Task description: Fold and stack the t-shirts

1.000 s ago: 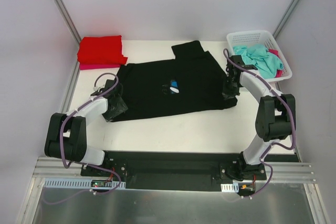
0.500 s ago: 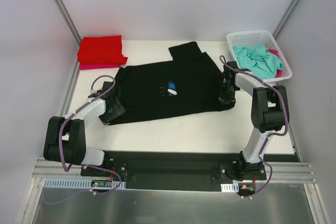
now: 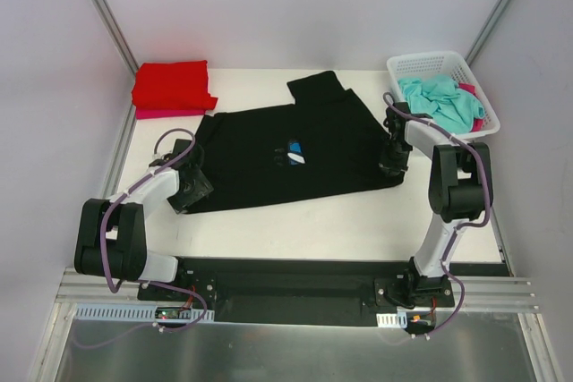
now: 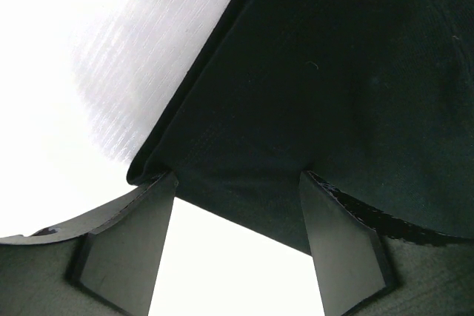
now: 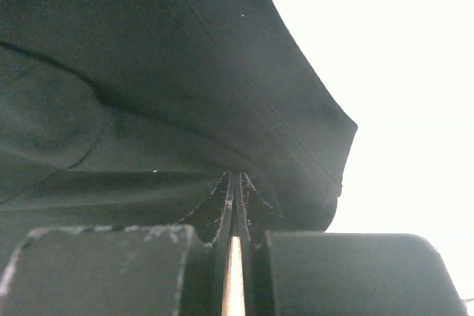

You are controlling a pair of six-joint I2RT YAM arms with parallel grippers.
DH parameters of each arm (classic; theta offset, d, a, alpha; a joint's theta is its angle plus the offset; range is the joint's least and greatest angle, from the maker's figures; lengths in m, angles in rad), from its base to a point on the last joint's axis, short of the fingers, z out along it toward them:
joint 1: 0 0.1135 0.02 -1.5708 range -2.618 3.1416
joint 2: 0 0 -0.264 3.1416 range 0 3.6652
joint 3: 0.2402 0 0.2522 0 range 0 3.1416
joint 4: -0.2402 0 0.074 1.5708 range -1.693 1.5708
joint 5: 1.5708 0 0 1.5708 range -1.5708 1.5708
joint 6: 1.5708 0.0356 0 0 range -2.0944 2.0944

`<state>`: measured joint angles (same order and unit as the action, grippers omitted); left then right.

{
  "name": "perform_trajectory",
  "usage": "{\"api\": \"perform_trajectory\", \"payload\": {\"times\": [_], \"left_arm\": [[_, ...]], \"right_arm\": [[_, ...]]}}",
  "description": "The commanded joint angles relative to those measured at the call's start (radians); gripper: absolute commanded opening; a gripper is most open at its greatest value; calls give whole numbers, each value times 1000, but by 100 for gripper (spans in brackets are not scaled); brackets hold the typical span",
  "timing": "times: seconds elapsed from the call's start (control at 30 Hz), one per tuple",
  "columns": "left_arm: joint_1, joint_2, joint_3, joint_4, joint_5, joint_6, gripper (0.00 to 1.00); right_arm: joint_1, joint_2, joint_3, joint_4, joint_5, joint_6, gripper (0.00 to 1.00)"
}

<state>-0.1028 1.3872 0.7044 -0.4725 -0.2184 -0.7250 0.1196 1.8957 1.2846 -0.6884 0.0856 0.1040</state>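
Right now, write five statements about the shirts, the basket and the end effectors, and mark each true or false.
1. The black t-shirt lies spread on the table between the arms. True.
2. The left end effector is shut. False: its jaws stand apart at the shirt's edge.
3. The right end effector is shut on the black t-shirt. True.
4. The red t-shirt sits in the basket. False: it lies folded at the far left corner.
5. The teal t-shirt is folded flat. False: it lies crumpled in the basket.

Left end effector (image 4: 237, 183) jaws spread, right end effector (image 5: 235, 183) pinched closed
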Motion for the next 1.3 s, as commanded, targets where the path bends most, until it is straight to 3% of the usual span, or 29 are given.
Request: {"api": "perform_trajectory", "payload": {"times": [0.0,0.33,1.27], "left_arm": [[18,-5,-3,-78,-44,-19,68],[20,-57,-28,-84,4,-50,69],[2,-257,-192,-94,125,-82,70]], "right_arm": [[-40,-33,-59,-69,161,19,1],[-34,-191,-220,-56,60,60,1],[133,-483,-537,-30,77,186,1]]}}
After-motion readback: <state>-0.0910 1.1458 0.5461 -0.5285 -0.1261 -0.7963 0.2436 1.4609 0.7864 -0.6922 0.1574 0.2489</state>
